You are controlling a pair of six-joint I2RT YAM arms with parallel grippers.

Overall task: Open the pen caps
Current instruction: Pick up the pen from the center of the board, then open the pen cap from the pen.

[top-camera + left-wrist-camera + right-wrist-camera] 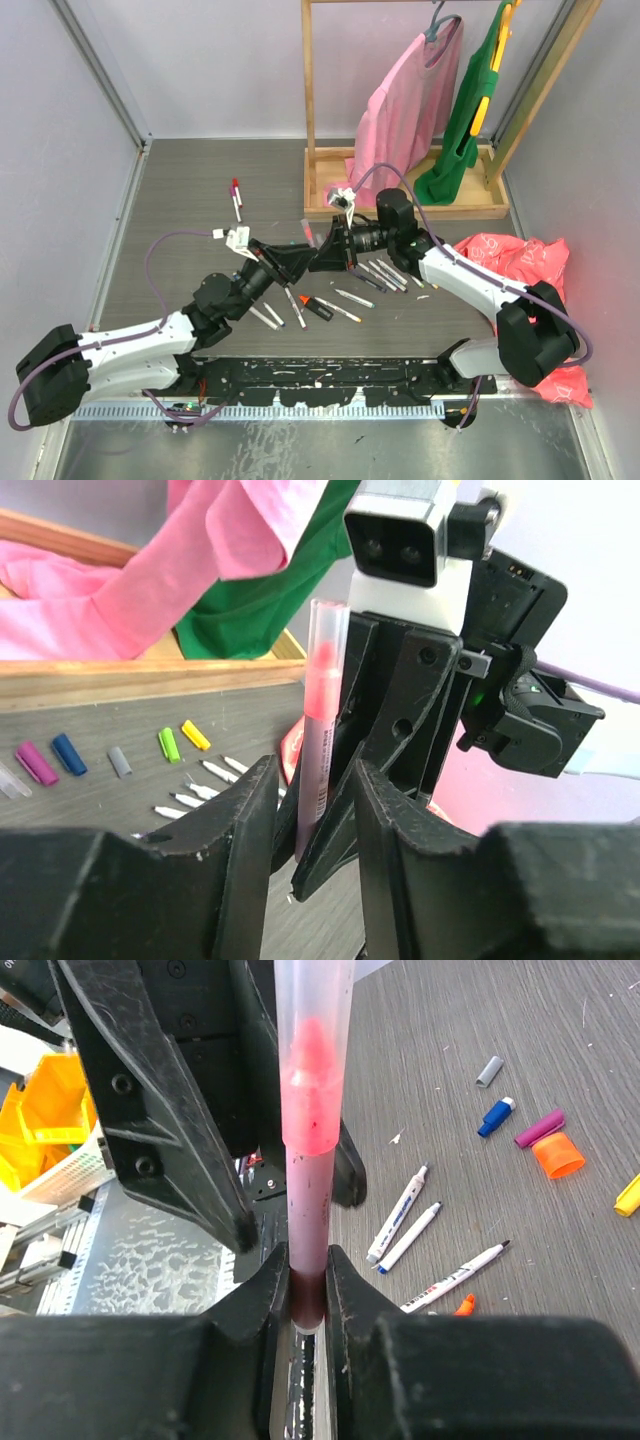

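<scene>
The two arms meet nose to nose pretty much dead centre of the table (190,200). The right gripper (305,1260) is clamped tight on the pale barrel of a pen (308,1190) and holds it up off the wood. The see-through cap (318,1020), pink tip showing inside it, sits on the pen's far end. The left gripper (315,770) is right there too, jaws spread either side of that pen without pinching it, so I'd call that one loose, not gripping anything. Down on the tabletop, at about 4 o'clock from the meeting point, there's a scatter of thin pens (380,275), and a chunky orange-and-black marker (315,307) lies at 6 o'clock. One red-ended and one purple-ended pen sit off by themselves at 10 o'clock. Loose caps lie on the wood as well: a purple cap (35,763), blue cap (68,753), grey cap (119,761), green cap (168,744), yellow cap (195,735) and an orange cap (558,1154). At 1 o'clock stands a wooden rack (308,100) with a pink garment (405,110) and a green garment (470,110), and a red bag (510,260) is slumped at 3 o'clock.
</scene>
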